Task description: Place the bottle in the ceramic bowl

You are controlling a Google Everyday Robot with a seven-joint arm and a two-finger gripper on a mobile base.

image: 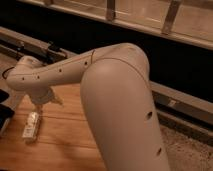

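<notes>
The bottle (32,125), small and whitish with a pale label, lies on its side on the wooden table (60,145) at the left. My gripper (42,104) hangs from the wrist just above and slightly behind the bottle, pointing down. Its jaws are open, nothing is between them, and they do not touch the bottle. The ceramic bowl is hidden behind my large pale arm (120,100), which fills the middle of the camera view.
A dark object (4,114) sits at the table's left edge. A metal rail (30,42) and a dark wall run behind the table. Speckled floor (187,150) lies past the table's right side.
</notes>
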